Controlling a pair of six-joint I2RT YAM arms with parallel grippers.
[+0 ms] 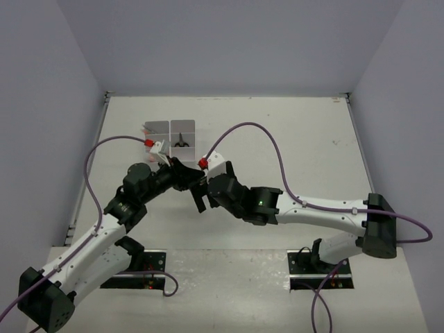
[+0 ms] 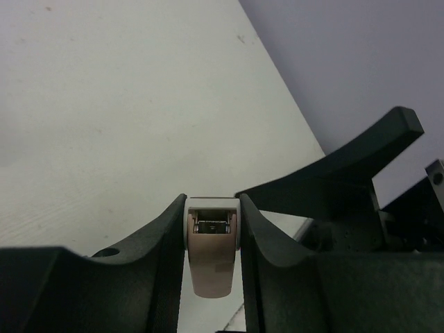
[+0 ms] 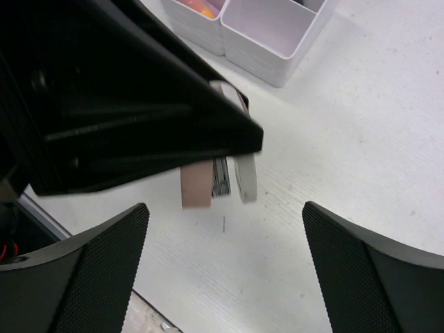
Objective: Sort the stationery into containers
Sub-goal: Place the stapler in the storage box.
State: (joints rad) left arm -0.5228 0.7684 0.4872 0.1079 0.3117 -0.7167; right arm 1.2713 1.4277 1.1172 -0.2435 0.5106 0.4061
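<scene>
Now seemingly mid-handover: pinches small beige-and-white stapler in narrowly closed left gripper, aloft near tray block; holds right gripper wide, empty. Next probably calls for carrying it over a compartment.

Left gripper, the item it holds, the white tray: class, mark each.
Left gripper (image 2: 212, 202): left wrist view, between fingertips.
Beige-white item (image 2: 211, 267): left wrist view, beige body.
White tray (image 3: 265, 62): right wrist view, outer wall.

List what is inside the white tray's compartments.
In the top view, the white tray shows black scissors in its right compartment and a pink-red thing at its left edge. The left arm covers its nearer part, so anything there is hidden.
</scene>
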